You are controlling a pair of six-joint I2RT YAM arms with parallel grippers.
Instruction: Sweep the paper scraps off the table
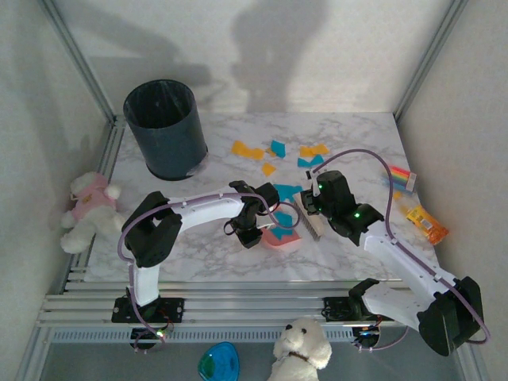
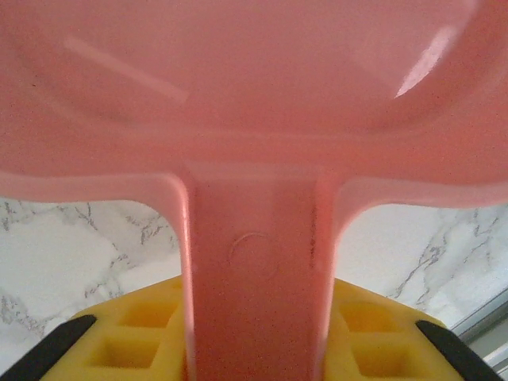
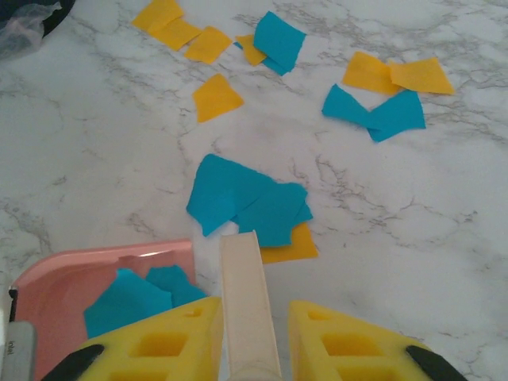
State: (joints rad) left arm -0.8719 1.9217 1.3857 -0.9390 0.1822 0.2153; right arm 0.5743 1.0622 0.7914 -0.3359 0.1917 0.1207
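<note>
glossy plastic dustpan (image 2: 254,119), matt paper scraps (image 3: 252,200)

Paper scraps (image 3: 131,305) partly behind fingers (image 3: 159,345)

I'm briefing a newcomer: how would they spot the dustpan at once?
Find the white marble table. Near its front edge, the left gripper holds the dustpan. It is pink and far bigger than the orange and blue paper scraps near it.

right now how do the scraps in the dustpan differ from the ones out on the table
The dustpan scraps, in the pink dustpan, are few and visibly all teal; the table scraps on the marble table are many, teal and orange-yellow. The dustpan scraps overlap in one heap; the table scraps spread in several clusters. Both are small flat paper.
</note>
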